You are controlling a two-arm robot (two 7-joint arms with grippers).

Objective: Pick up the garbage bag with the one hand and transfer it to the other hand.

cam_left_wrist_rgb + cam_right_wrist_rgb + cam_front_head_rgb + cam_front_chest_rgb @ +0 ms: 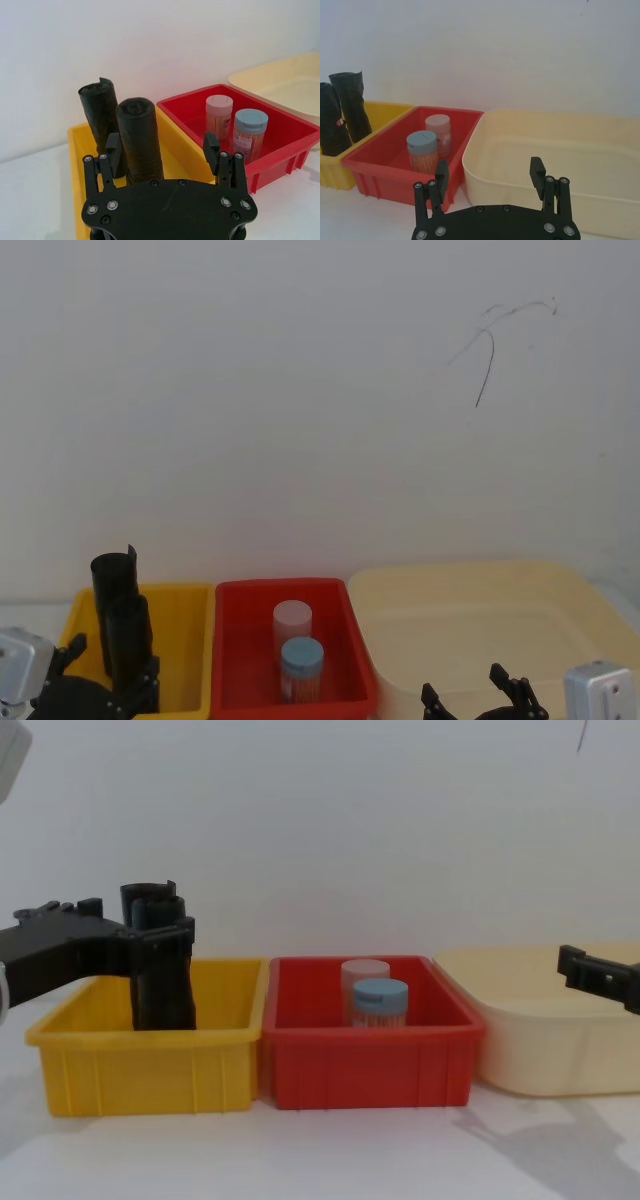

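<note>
- The left gripper (161, 145) hangs over the yellow bin (140, 1070) at the left of the white table (300, 1150). Its fingers are spread wide on either side of the garbage bag (139, 135).
- The bag stands upright in that bin, well taller than the rim, and sits closer to one finger than the other. It looks just shy of contact, though I cannot be sure.
- The left wrist view shows the gap between the fingers. The chest view, from the side, shows the height instead: the fingers sit level with the roll's upper part.
- A second black roll (97, 115) stands just behind the bag (its top edge is loose and curled open).
- The red bin (365, 1065) sits just beside the yellow one. It holds two upright jars close together, a pink-lidded jar (219, 117) behind and a blue-lidded jar (250, 132) in front.
- The cream bin (550, 1050), the widest of the three, comes next.
- The right gripper (489, 174) hovers at the cream bin's near side with its fingers apart, closed on nothing.
</note>
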